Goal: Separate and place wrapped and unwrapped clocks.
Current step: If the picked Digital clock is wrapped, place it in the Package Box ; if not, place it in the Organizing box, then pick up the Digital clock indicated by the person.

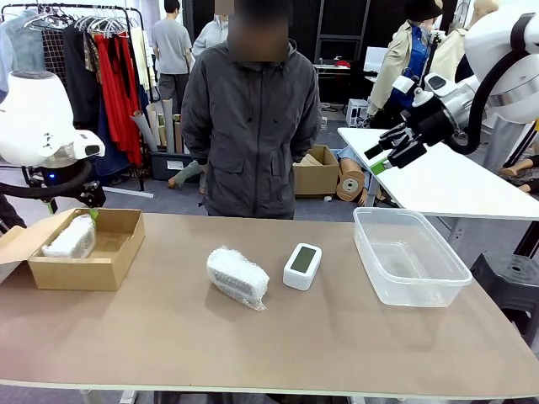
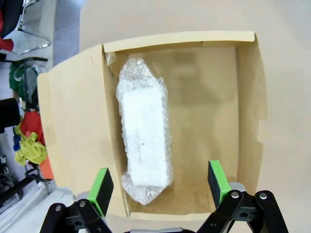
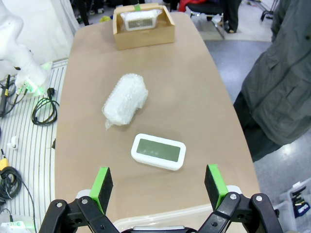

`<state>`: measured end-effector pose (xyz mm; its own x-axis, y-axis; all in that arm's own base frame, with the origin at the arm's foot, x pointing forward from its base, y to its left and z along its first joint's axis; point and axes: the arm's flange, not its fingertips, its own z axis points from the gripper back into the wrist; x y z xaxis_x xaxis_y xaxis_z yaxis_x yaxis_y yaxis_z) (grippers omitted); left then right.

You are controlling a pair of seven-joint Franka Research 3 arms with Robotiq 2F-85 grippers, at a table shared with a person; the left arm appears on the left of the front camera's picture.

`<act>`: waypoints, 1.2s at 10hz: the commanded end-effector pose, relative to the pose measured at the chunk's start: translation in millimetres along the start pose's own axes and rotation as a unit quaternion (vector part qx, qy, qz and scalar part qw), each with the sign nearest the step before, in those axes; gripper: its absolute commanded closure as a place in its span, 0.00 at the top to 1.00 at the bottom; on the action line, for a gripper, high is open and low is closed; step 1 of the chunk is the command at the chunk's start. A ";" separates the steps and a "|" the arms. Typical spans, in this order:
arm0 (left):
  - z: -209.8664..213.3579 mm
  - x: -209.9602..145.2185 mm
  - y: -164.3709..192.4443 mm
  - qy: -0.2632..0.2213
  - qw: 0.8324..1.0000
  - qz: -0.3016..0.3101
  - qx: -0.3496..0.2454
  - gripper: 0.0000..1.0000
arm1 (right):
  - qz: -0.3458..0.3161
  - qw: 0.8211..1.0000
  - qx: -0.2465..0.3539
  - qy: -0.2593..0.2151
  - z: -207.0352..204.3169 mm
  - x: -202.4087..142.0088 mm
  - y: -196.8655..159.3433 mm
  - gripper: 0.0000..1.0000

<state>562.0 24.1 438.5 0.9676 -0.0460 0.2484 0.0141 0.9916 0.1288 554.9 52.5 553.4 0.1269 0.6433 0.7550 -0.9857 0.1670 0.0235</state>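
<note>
The left tool point(image 2: 160, 179) is held open, its green pads point(image 2: 103, 184) spread wide, and is pointed straight down into a cardboard box point(image 2: 245, 111). A first wrapped clock point(image 2: 144, 131) is seen below and between the pads, laid lengthwise along one wall of the box, apart from the tool. The right tool point(image 3: 158, 178) is likewise held open and empty, raised well above the tabletop point(image 1: 168, 337) and tilted down toward it, by a clear plastic tub point(image 1: 370, 252). Beyond this tool the bare clock point(image 3: 158, 151) is laid flat on the tabletop, grey-green screen up. The second wrapped clock point(image 3: 125, 99) is laid near it but apart, between the bare clock and the box.
</note>
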 end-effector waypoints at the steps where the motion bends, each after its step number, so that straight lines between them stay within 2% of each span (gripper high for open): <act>1: -0.3 0.2 -1.3 0.000 1.000 0.004 -0.007 1.00 | 0.002 1.000 -0.003 0.000 0.5 1.8 -0.1 1.00; 10: -1.7 -0.1 -1.2 0.002 1.000 0.000 -0.002 1.00 | 0.002 1.000 -0.003 0.000 0.5 1.8 -0.1 1.00; 11: 5.5 -2.5 2.6 -0.010 0.996 -0.082 -0.017 1.00 | 0.002 1.000 -0.003 0.000 0.5 1.8 -0.1 1.00; 12: 11.5 -10.2 -4.2 0.010 0.991 -0.118 -0.057 1.00 | 0.002 1.000 -0.003 0.000 0.5 1.8 -0.1 1.00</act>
<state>560.2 17.3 440.2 0.9566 -0.1776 0.2310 0.1518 0.9805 0.1250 554.9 52.5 553.4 0.1269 0.6433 0.7550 -0.9857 0.1670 0.0234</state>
